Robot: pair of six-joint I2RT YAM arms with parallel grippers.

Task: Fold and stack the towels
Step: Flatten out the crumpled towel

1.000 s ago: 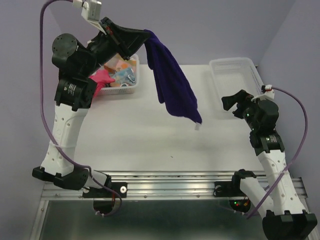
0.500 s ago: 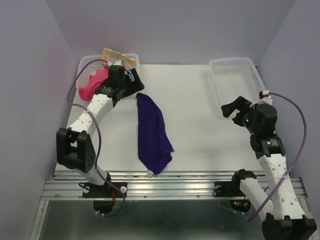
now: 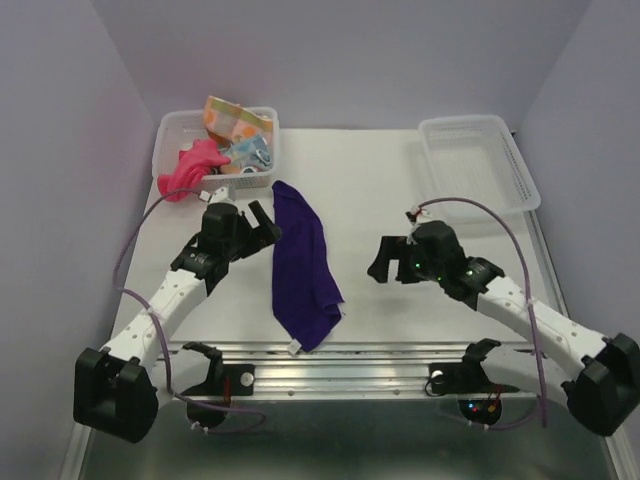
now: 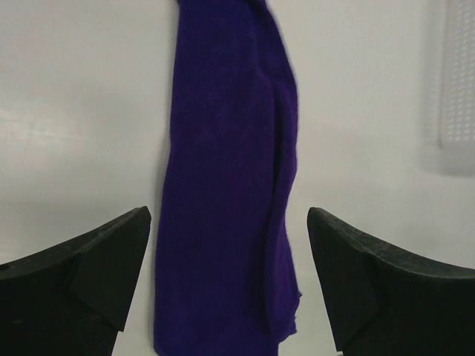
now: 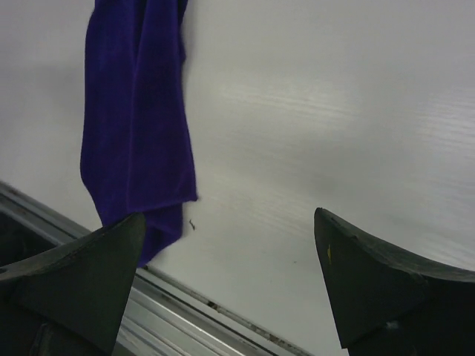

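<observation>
Dark purple towel (image 3: 303,265) lies flat on the table (image 3: 400,190), left of centre, as a long crumpled strip running from far to near edge. Left gripper (image 3: 266,222) sits just left of its far end, jaws spread wide, grasping nothing. Right gripper (image 3: 379,260), to the strip's right and apart from it, likewise spread and empty. Pink towel (image 3: 190,165), orange patterned towel (image 3: 232,118) and light-blue towel (image 3: 250,152) remain in the far-left basket (image 3: 165,135).

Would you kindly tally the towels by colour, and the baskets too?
Purple towel: 1
Pink towel: 1
Orange patterned towel: 1
Light-blue patterned towel: 1
White baskets: 2, the left basket and the right basket
Total: 6 things
</observation>
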